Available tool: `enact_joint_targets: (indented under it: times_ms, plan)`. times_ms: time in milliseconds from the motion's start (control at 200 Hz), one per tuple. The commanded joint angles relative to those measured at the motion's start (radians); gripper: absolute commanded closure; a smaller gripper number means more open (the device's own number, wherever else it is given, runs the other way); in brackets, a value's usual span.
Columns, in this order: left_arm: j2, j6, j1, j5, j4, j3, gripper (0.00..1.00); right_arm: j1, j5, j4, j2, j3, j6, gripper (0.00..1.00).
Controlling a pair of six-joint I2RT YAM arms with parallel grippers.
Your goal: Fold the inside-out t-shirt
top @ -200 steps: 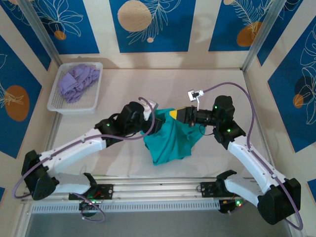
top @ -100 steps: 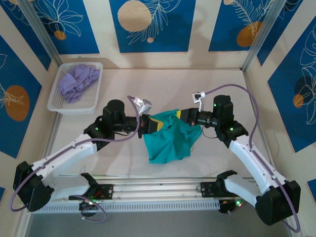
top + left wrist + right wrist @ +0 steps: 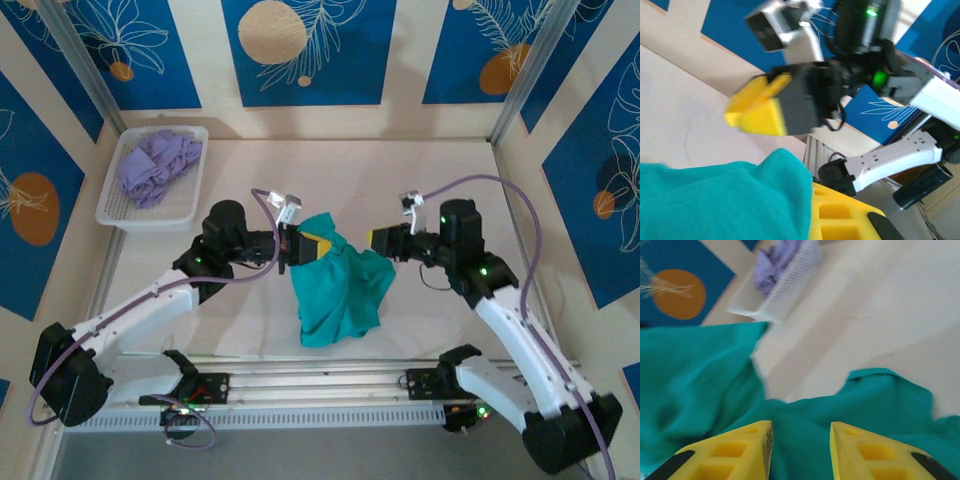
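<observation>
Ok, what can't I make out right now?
- Shirt collar, sleeves: top view, lost in bunched folds.
- Left gripper tips: left wrist view, shirt covers them.
- Right gripper: left wrist view, motion-blurred.
- Whether its fingers touch cloth: right wrist view, blurred.

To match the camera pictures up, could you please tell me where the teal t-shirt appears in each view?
Top external: the t-shirt sits at centre, bunched up at the left pincer.
Left wrist: it fills the lower left corner.
Right wrist: it spreads across the left and middle.
Shared landmark: the right pincer, centre-right from above, blurred upper-centre in the left wrist view, bottom edge in its own.
</observation>
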Motion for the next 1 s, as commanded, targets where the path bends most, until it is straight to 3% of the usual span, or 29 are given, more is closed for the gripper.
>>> enact_joint_targets:
  times_ms: [0,80,475,660,860,995]
  plan:
    - [-0.016,0.028,0.01,-0.02,-0.004,0.015,1.0,0.022,-0.21,0.136,-0.059,-0.061,-0.021,0.63]
    - [-0.014,0.033,0.011,-0.016,-0.01,0.019,1.0,0.048,-0.291,0.207,-0.029,-0.063,0.003,0.64]
    - [-0.025,0.044,0.01,0.002,-0.02,0.015,1.0,0.134,-0.356,0.368,0.145,-0.02,0.072,0.63]
    - [-0.024,0.047,0.011,-0.002,-0.022,0.015,1.0,0.149,-0.356,0.409,0.153,-0.031,0.098,0.76]
    - [-0.033,0.052,0.013,-0.011,-0.026,0.008,1.0,0.143,-0.332,0.389,0.137,-0.02,0.089,1.0]
    - [-0.04,0.087,0.015,-0.075,-0.078,0.003,1.0,0.116,-0.347,0.375,0.097,-0.009,0.093,1.0]
